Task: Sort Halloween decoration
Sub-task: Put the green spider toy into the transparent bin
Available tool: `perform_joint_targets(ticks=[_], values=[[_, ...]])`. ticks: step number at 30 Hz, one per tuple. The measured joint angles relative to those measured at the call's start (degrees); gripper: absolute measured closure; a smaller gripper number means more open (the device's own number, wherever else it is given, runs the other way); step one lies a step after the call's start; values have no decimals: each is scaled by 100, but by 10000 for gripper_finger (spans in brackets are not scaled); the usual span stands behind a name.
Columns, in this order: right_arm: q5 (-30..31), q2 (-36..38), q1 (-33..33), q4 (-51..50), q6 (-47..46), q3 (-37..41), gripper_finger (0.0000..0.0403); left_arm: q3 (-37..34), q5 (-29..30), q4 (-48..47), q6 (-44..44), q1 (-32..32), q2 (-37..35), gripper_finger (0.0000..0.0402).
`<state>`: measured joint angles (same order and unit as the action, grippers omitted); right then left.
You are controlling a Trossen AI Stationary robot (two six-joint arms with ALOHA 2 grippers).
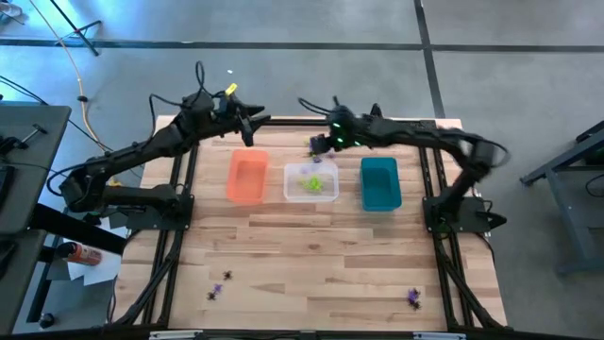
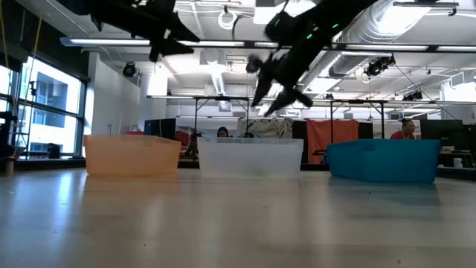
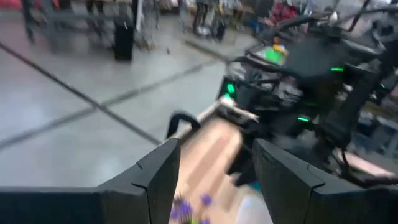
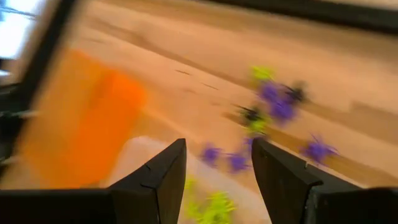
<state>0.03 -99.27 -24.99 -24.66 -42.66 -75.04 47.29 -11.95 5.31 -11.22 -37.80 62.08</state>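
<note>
Small spidery trinkets in purple, lime green and black lie in a pile point(image 4: 273, 102) on the wood by the table's far edge, just beyond the clear bin point(image 1: 311, 182). Lime green ones point(image 1: 313, 185) lie inside that bin. My right gripper point(image 1: 317, 144) hangs open and empty in the air over the clear bin's far rim, near the pile point(image 1: 318, 157). My left gripper point(image 1: 249, 130) is also open and empty, raised over the far end of the orange bin point(image 1: 246, 176). A few purple trinkets point(image 3: 183, 208) show between its fingers. The low view shows both grippers well above the bins.
A teal bin point(image 1: 380, 182) stands to the right of the clear one. More trinkets lie near the table's near edge, at the left point(image 1: 219, 287) and at the right point(image 1: 413, 298). Bare wood stretches between the bins and the near edge. People sit in the room behind point(image 2: 405, 128).
</note>
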Motion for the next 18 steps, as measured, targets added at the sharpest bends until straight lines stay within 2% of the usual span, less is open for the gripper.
perform_joint_targets(ticks=[5, 10, 18], values=[[-250, -1337, -252, -1334, -370, -1243, 224, 0, -133, -302, 17, -348, 139, 213], [-823, -2274, -323, -1652, -229, -2096, 224, 0, -137, -450, 234, -566, 171, 213], [-575, -3094, -373, -2692, -120, -3188, 224, 0, -144, -463, 303, -731, 168, 213]])
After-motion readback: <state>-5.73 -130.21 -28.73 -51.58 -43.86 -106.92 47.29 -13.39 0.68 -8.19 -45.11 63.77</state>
